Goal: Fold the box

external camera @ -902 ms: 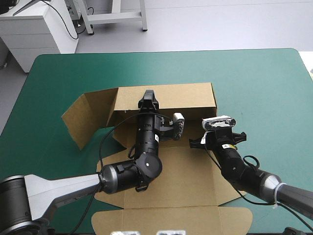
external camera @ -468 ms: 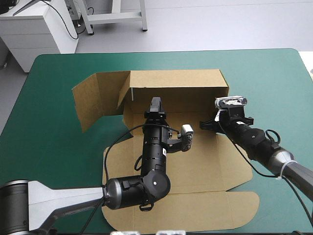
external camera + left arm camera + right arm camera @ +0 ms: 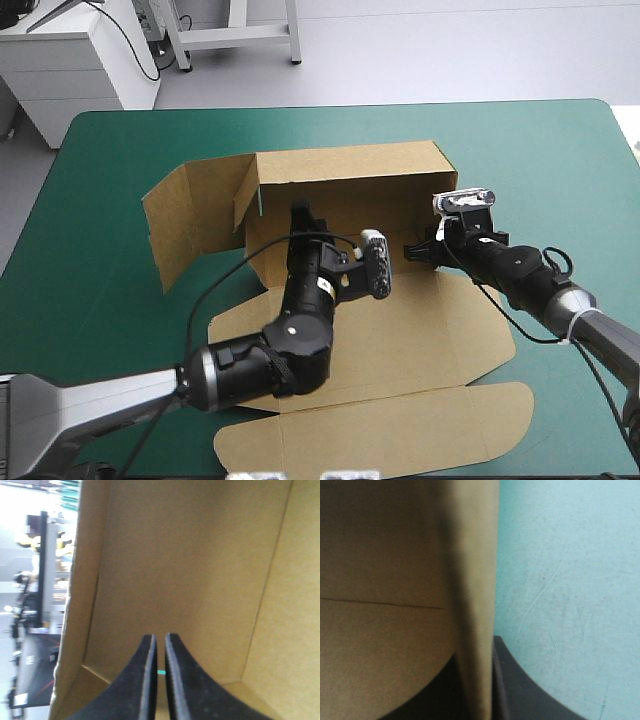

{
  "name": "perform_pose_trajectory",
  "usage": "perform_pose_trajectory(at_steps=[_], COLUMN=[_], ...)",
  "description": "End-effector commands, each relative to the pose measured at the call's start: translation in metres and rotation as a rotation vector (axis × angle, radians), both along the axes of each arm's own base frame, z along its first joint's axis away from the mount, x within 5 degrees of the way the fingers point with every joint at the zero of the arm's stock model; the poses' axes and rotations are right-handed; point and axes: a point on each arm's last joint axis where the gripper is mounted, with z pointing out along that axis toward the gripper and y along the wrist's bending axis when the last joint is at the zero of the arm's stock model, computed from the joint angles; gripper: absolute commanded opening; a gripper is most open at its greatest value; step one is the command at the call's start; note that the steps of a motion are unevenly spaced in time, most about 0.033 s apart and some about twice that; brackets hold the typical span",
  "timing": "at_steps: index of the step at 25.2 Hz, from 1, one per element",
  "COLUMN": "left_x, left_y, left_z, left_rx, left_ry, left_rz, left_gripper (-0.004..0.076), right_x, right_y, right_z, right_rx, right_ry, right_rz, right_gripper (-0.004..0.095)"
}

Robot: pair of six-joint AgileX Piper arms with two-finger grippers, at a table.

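Note:
The brown box (image 3: pixel 400 340) lies in the middle of the table with its back wall (image 3: pixel 350 170) raised. A left flap (image 3: pixel 190 215) stands out at an angle. My left gripper (image 3: pixel 299 212) is inside the box, pointing at the back wall near its left corner. In the left wrist view its fingers (image 3: pixel 160 642) are shut with brown board (image 3: pixel 190 555) ahead. My right gripper (image 3: pixel 415 250) is at the box's right side. In the right wrist view it (image 3: pixel 477 672) is shut on a standing edge of the box (image 3: pixel 380 605).
The lid panel with rounded corners (image 3: pixel 380 430) lies flat toward the table's near edge. Teal-green cover (image 3: pixel 540 160) stretches around the box on the far and right sides and shows beside the held board (image 3: pixel 560 570).
The box slid away and then a little back toward the left, its back wall staying up. My left gripper moved a little near the back wall. My right gripper kept its hold on the right side.

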Motion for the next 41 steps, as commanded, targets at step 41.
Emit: perform_pose_trajectory(at_steps=[41], left_x=[0.054], left_y=[0.374], left_z=[0.005], left_rx=[-1.852], left_ry=[0.385], left_rz=[0.805], left_gripper=[-0.0008], right_x=[0.027], right_y=[-0.015], right_z=[0.085], right_rx=[0.014], right_ry=[0.196], right_rz=[0.015], right_gripper=[-0.0012])
